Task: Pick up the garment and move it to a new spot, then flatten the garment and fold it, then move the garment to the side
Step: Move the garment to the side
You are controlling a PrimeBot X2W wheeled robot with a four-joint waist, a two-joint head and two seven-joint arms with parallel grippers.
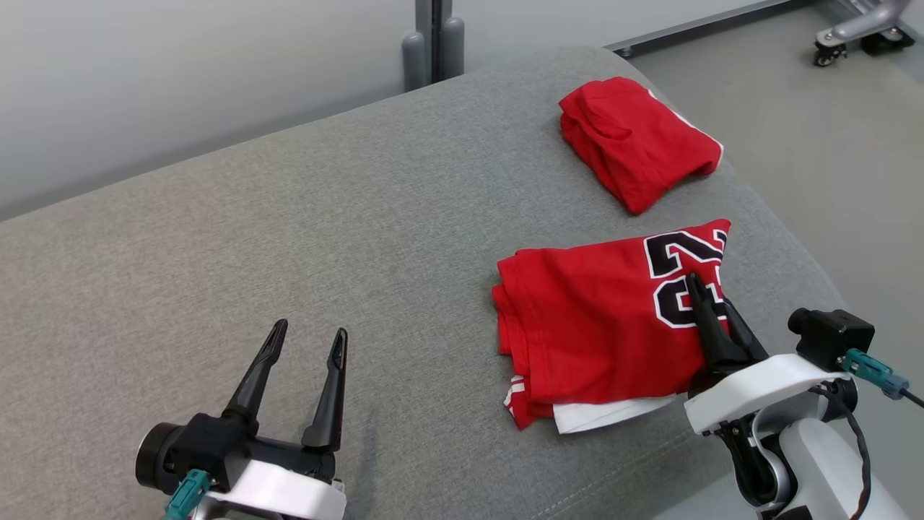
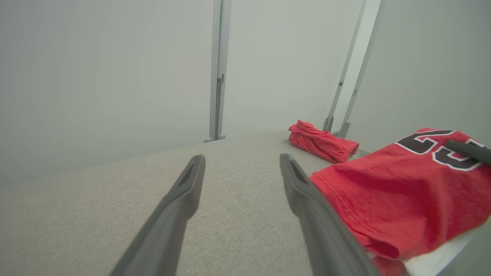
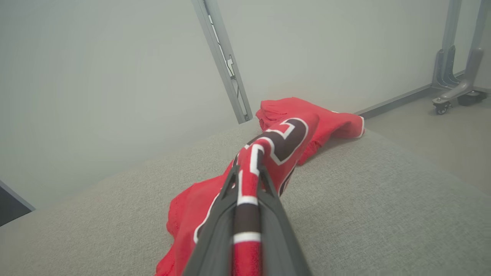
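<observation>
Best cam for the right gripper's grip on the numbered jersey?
Right wrist view: the jersey fold sits pinched in the shut right gripper. Head view shows its fingers from above, on the number; left wrist view catches one fingertip.

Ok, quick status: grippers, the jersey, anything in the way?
Right gripper shut on the numbered red jersey, pinching cloth at the numbers. Left gripper open, empty, above the grey cushion. Second red garment lies farther back, apart from the jersey.

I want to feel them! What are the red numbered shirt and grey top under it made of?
Red folded shirt with black number: matte knit cloth, maybe cotton or polyester; it creases and drapes. Grey padded surface: matte woven fabric, probably cushioned; speckled weave, rounded edge.
</observation>
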